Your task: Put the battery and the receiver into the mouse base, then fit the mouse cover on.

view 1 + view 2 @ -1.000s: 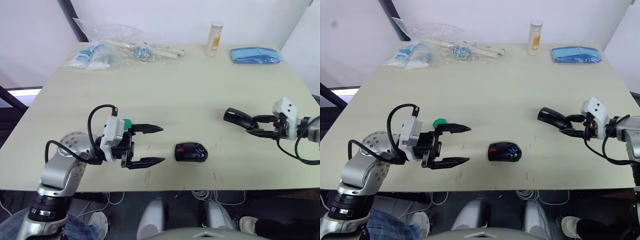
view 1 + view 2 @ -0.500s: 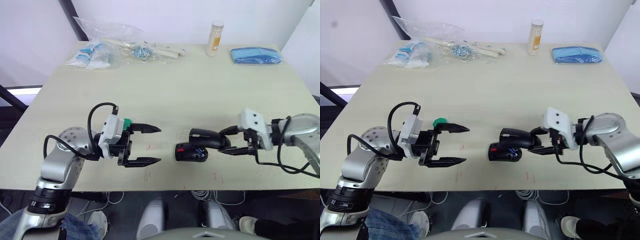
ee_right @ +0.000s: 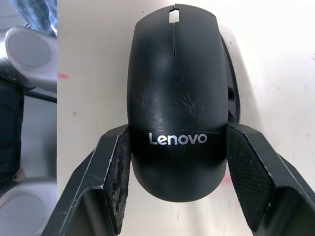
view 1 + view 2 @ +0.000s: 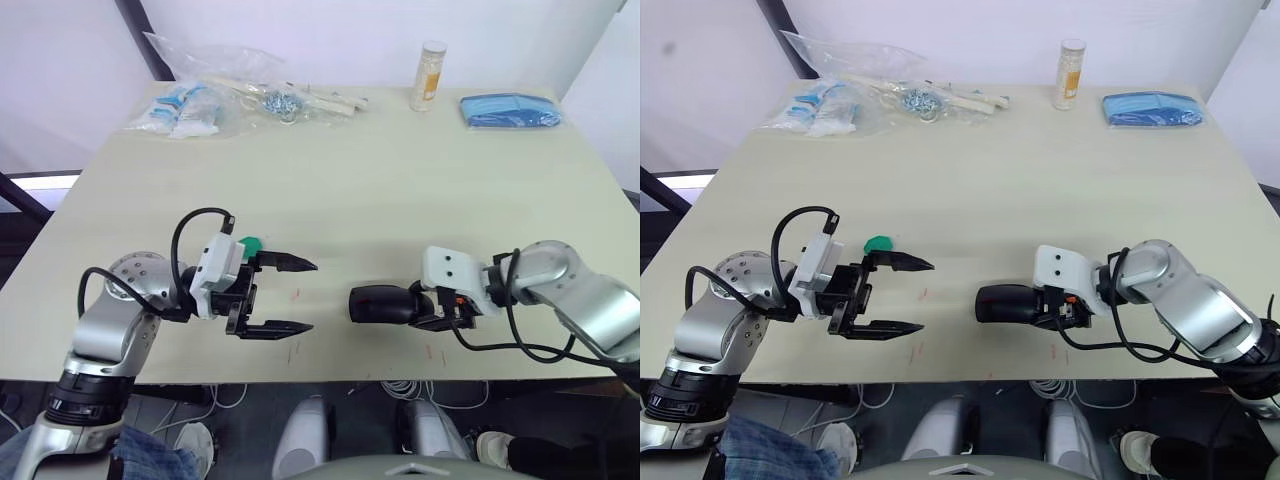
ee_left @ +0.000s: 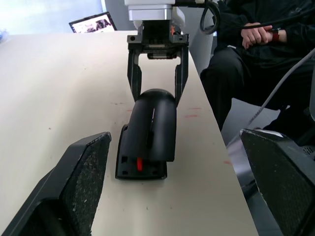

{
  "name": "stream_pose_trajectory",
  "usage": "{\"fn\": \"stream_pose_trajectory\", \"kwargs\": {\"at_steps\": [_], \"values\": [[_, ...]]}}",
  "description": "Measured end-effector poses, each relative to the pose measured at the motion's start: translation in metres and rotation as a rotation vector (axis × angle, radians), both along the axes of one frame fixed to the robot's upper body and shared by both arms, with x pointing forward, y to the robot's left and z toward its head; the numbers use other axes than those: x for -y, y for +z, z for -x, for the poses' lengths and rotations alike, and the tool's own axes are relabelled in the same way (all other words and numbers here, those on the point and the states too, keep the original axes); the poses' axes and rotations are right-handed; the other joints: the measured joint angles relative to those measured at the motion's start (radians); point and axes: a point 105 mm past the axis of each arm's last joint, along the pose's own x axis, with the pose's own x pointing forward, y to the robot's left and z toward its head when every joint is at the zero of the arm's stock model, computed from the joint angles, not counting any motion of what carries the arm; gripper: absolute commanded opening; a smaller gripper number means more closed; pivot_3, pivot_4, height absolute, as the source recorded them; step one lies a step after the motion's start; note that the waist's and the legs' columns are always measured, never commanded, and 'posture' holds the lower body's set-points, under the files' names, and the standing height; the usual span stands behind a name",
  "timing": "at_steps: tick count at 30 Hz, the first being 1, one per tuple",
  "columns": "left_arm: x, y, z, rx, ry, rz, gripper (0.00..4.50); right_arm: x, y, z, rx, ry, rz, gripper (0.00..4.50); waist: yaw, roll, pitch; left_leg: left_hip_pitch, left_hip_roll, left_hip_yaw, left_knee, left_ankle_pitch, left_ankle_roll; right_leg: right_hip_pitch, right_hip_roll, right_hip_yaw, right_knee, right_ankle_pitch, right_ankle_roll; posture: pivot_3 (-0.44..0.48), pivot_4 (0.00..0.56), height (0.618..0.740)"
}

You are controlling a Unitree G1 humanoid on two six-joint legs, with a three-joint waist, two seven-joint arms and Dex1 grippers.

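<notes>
The mouse cover [image 4: 380, 303], a smooth black shell with a Lenovo logo [image 3: 176, 139], lies on top of the mouse base [image 5: 140, 166] near the table's front edge. A red bit of the base shows under the cover's front, and a sliver of its rim [image 3: 232, 86] shows beside the cover. My right gripper [image 4: 424, 306] is shut on the cover's rear end, one finger [image 3: 114, 178] on each flank. My left gripper [image 4: 312, 296] is open a short way to the left of the mouse, with nothing between its fingers [image 5: 81, 172]. The battery and the receiver are hidden under the cover.
A green disc [image 4: 248, 243] lies just behind my left gripper. Plastic bags of parts [image 4: 200, 95] sit at the back left, a small bottle [image 4: 431, 75] and a blue cloth [image 4: 510, 110] at the back right. A person [image 5: 261, 34] sits beyond the table edge.
My right gripper has carried the mouse cover from the right side leftward and down onto the mouse base, hiding the blue and red inside. My left gripper has eased slightly to the left.
</notes>
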Motion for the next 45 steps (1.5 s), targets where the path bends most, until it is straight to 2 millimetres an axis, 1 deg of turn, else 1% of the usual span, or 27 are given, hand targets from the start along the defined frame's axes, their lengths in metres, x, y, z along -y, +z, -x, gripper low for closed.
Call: {"fn": "stream_pose_trajectory", "kwargs": {"at_steps": [5, 18, 20, 26, 38, 45], "values": [[-0.006, -0.003, 0.000, -0.005, 0.002, -0.023, 4.50, -0.007, 0.004, -0.009, 0.018, -0.004, 0.021, 2.29, 0.000, 0.000, 0.000, 0.000, 0.000, 0.000, 0.000, 0.000, 0.000, -0.001, 0.000, 0.000, 0.000, 0.000, 0.000, 0.000, 0.150, 0.740], [-0.020, -0.006, 0.003, -0.011, 0.007, -0.063, 4.50, -0.016, 0.003, -0.013, -0.002, 0.014, 0.084, 2.29, -0.001, 0.000, 0.000, -0.001, 0.000, 0.000, 0.000, 0.000, 0.000, -0.002, 0.000, 0.000, 0.001, 0.000, 0.000, 0.000, 0.150, 0.740], [-0.025, -0.008, 0.003, -0.027, 0.017, -0.082, 4.50, -0.016, 0.001, -0.013, -0.011, 0.010, 0.097, 2.29, -0.001, 0.000, 0.000, -0.001, 0.000, 0.000, 0.000, 0.000, 0.000, -0.002, 0.000, 0.000, 0.001, 0.000, 0.000, 0.000, 0.150, 0.740], [-0.031, -0.011, 0.001, -0.030, 0.032, -0.105, 4.50, -0.016, 0.001, -0.012, -0.018, 0.008, 0.109, 2.29, -0.001, 0.000, 0.000, -0.001, 0.000, 0.000, 0.000, 0.000, 0.000, -0.003, 0.000, 0.000, 0.001, 0.000, 0.000, 0.000, 0.150, 0.740], [-0.031, -0.011, 0.001, -0.025, 0.029, -0.102, 4.50, -0.011, -0.002, -0.013, -0.050, -0.034, 0.127, 2.29, 0.000, 0.000, 0.000, -0.001, 0.000, 0.000, 0.000, 0.000, 0.000, -0.003, 0.000, 0.000, 0.001, 0.000, 0.000, 0.000, 0.150, 0.740], [-0.031, -0.011, 0.001, -0.020, 0.028, -0.103, 4.50, -0.011, -0.002, -0.014, -0.047, -0.028, 0.136, 2.29, -0.001, 0.000, 0.000, -0.001, 0.000, 0.000, 0.000, 0.000, 0.000, -0.003, 0.000, 0.000, 0.001, 0.000, 0.000, 0.000, 0.150, 0.740]]}}
